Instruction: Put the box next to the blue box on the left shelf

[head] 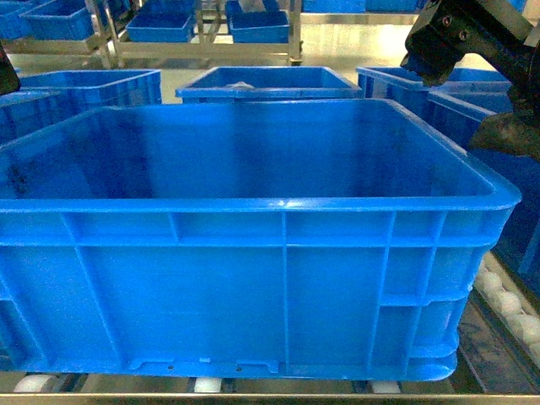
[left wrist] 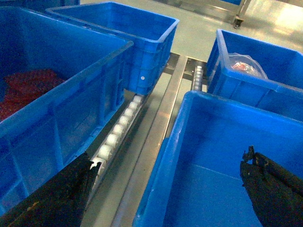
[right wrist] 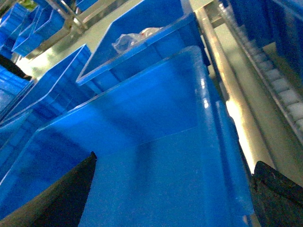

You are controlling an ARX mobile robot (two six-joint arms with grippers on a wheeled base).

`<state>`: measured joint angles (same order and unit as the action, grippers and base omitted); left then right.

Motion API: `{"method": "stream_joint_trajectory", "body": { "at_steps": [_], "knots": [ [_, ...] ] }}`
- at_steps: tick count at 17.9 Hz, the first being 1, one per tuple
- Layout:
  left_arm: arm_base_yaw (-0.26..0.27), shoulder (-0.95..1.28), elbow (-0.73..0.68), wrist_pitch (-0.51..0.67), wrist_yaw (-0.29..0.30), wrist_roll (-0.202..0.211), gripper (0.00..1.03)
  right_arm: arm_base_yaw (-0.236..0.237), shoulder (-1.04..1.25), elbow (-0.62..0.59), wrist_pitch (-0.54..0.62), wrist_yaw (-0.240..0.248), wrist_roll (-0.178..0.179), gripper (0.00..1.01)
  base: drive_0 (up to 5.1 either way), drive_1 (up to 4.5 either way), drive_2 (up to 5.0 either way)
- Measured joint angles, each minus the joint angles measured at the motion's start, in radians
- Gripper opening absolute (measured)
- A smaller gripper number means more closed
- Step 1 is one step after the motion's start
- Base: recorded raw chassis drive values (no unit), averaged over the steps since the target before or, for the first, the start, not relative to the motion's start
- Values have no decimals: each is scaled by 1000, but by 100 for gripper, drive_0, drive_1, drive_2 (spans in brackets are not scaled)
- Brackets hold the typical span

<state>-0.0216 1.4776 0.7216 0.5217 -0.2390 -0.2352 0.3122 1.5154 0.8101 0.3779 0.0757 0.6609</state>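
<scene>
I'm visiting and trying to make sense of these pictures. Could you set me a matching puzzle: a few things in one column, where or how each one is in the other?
Things:
1. big front crate
2. crate behind it
3. left neighbour crate
4. white rollers

Descriptions:
A. holds red contents
B. empty inside
C. in the lane between two crates
D. holds a clear plastic bag

Pairs: 1-B, 2-D, 3-A, 4-C
</scene>
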Motion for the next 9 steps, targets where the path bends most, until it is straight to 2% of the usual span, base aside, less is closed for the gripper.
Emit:
{"method": "stream_joint_trajectory", "body": {
  "at_steps": [1, 2, 3, 4, 5, 6, 7, 8, 9],
  "knots": [
    [5, -5, 0, -17, 10, 10, 98, -6, -3, -1, -11, 45, -17, 98, 0, 0, 0],
    [13, -10, -1, -70, 29, 41, 98, -6, -6, -1, -34, 91, -56, 98, 0, 0, 0],
    [17, -11, -8, -97, 29, 63, 98, -12, -6, -1, -34, 96, -72, 98, 0, 0, 0],
    [18, -2, -31, -24, 55, 92, 96, -11, 3, -37, 122, 139, -138, 94, 0, 0, 0],
    [25, 5, -101, 194, 159, 143, 85, -21, -9, -120, 311, 177, -269, 83, 0, 0, 0],
    [25, -24, -209, 342, 227, 183, 72, -49, -55, -242, 450, 172, -422, 70, 0, 0, 0],
    [20, -66, -289, 419, 237, 203, 60, -86, -107, -327, 526, 158, -533, 57, 0, 0, 0],
    [19, -122, -334, 445, 239, 214, 47, -114, -168, -384, 551, 141, -589, 44, 0, 0, 0],
    [20, -183, -386, 449, 239, 217, 32, -131, -230, -448, 557, 109, -622, 29, 0, 0, 0]
  ]
}}
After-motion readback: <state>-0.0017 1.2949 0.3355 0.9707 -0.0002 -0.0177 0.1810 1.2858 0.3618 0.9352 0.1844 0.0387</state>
